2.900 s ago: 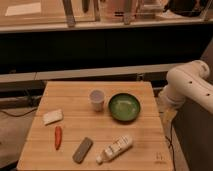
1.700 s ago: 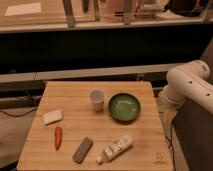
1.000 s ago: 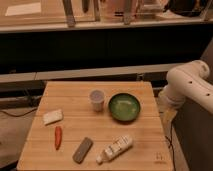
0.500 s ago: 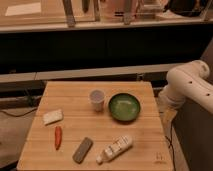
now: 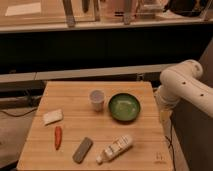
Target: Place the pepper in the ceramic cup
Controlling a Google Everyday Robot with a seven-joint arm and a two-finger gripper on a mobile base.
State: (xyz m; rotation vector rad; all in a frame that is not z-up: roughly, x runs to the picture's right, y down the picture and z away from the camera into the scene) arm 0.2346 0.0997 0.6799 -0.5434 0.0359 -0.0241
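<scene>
Pepper (image 5: 58,137) lies flat on counter (image 5: 145,150), toward its 8 o'clock corner, long axis 12-to-6. Looks light, slim, slick-skinned, slightly soft. I'd pinch mid-body across width, gently. Grey block (image 5: 83,150) at its 4 o'clock, apart. Ceramic cup (image 5: 97,99) at 1 o'clock, upright, green bowl (image 5: 124,106) just beside. My arm (image 5: 187,87) at counter's 3 o'clock; gripper in frame, spread wide, empty.

Single view from above the near edge of the surface (image 5: 75,95), tilted down and forward, at middling range; whole top framed, white arm (image 5: 185,82) cut by the frame's right side, pincer in view.
</scene>
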